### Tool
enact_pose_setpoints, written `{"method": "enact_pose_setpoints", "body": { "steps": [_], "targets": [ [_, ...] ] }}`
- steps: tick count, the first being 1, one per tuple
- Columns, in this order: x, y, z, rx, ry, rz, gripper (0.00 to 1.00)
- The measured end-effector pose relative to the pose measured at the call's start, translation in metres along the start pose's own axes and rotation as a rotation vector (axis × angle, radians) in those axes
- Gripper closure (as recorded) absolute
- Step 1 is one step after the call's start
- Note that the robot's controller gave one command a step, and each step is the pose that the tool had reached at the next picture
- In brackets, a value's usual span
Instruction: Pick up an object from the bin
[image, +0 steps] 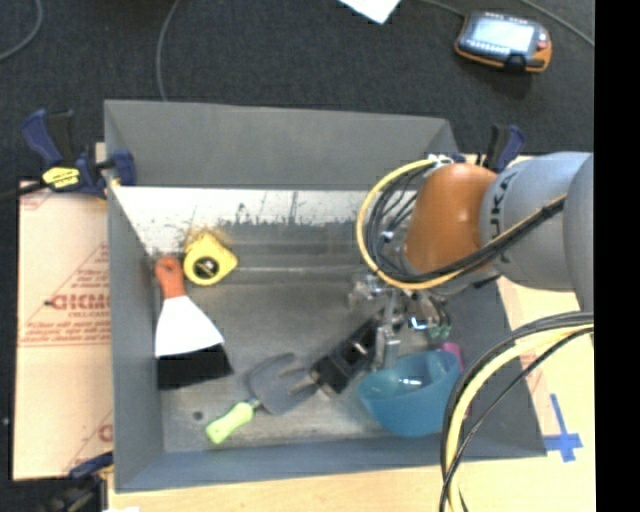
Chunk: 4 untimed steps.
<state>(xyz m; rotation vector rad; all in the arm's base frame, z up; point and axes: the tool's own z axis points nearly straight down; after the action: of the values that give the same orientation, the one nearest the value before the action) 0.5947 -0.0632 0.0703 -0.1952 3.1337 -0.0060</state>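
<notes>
My gripper (388, 338) hangs low over the right half of the bin, under the orange wrist cover. Just below and left of it lies a black blocky object (342, 363), tilted, one end close to the gripper. A blue bowl (405, 398) sits right beneath and to the right of the gripper, against the bin's front right corner. A small pink thing (452, 352) peeks out behind the bowl's rim. A grey scoop with a green handle (262, 390) lies left of the black object, touching it.
A brush with an orange handle, white body and black bristles (185, 335) lies along the left wall. A yellow tape measure (208, 262) rests at the back left. The arm and its cables cover the bin's right side.
</notes>
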Motion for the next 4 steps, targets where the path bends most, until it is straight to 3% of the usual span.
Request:
{"method": "enact_pose_setpoints", "body": {
  "steps": [1, 2, 3, 4],
  "targets": [
    [0.005, 0.008, -0.039, 0.007, -0.011, -0.088, 0.0],
    [-0.009, 0.039, -0.03, 0.004, -0.001, -0.119, 0.0],
    [-0.005, 0.044, 0.0, 0.01, -0.008, -0.263, 0.0],
    [-0.008, 0.098, -0.002, 0.006, -0.005, -0.391, 1.0]
  ]
}}
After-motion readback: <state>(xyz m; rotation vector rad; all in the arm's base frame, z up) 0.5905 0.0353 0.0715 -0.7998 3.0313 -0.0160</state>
